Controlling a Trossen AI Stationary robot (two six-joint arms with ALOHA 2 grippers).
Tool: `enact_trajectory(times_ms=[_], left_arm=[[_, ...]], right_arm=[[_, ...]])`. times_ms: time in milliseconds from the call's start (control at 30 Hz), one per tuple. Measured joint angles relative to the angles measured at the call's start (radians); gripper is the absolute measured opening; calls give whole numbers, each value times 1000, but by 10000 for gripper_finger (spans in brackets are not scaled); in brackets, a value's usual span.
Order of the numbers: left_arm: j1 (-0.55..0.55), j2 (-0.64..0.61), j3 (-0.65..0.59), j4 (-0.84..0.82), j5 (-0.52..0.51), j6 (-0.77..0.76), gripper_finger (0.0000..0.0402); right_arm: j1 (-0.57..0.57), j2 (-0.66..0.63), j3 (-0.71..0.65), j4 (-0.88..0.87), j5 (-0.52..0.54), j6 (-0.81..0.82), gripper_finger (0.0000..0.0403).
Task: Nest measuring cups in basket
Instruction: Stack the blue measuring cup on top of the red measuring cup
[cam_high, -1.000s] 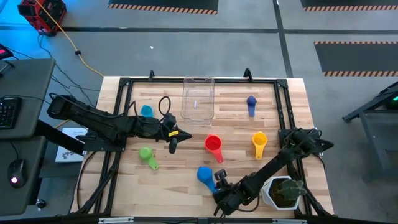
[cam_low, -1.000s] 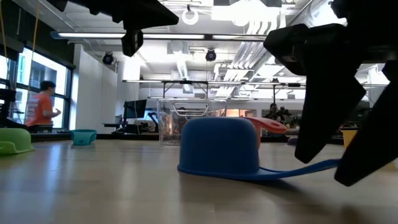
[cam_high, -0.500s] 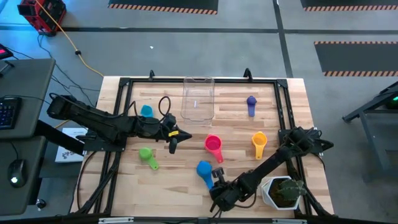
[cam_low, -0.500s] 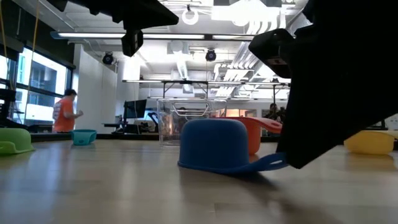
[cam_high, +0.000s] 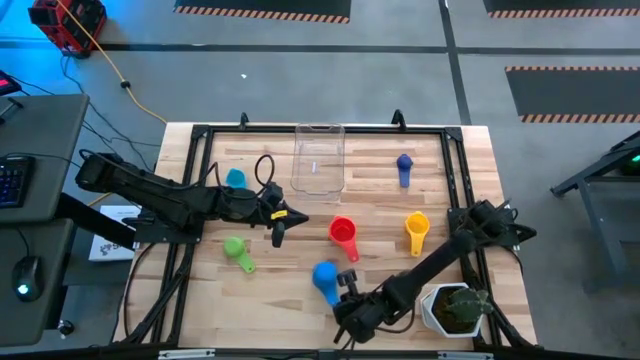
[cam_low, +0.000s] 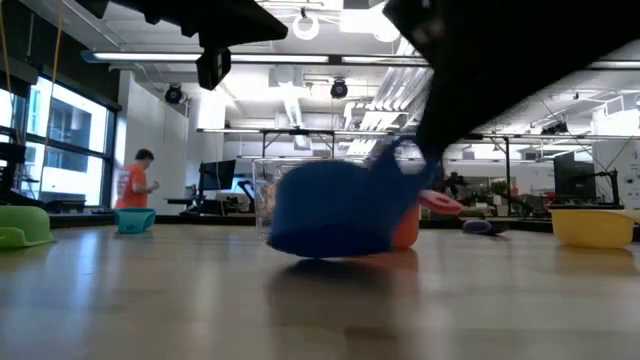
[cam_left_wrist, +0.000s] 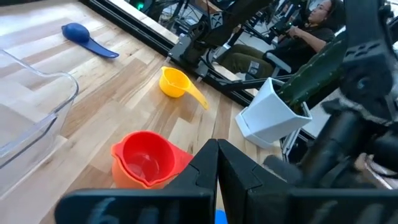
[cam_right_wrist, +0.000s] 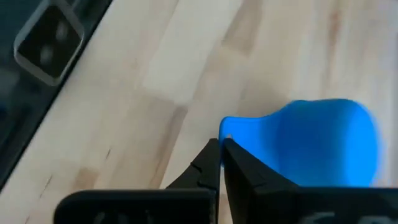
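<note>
Pale wood table (cam_high: 300, 290); clear glossy plastic basket (cam_high: 318, 158); smooth blue cup (cam_right_wrist: 323, 143)

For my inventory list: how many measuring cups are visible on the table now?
6: light blue, green, red nested in orange, yellow, purple-blue, blue by the right gripper.

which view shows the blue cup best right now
The low view: the blue cup fills the centre, tilted, lifted by its handle. The right wrist view shows it beside the right gripper, the high view only small from above, the left wrist view barely a sliver.

6 measuring cups (cam_high: 325, 274) visible (maybe 7, red looks nested), 1 basket (cam_high: 318, 158), 1 potted plant (cam_high: 458, 306), 2 arms.
</note>
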Motion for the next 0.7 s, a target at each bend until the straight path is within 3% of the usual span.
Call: enact_trajectory(times_ms=[167, 400, 533, 700], left_arm=[[0, 0, 0, 19, -22, 3, 0], [0, 0, 0, 19, -22, 14, 0], [0, 0, 0, 21, -24, 14, 0], [0, 0, 0, 27, -28, 28, 0]], right_arm=[[-41, -102, -2, -24, -27, 53, 0], [-116, -287, -114, -12, -115, 142, 0], [-154, -426, -234, 75, -216, 205, 0], [-208, -681, -472, 330, -291, 328, 0]])
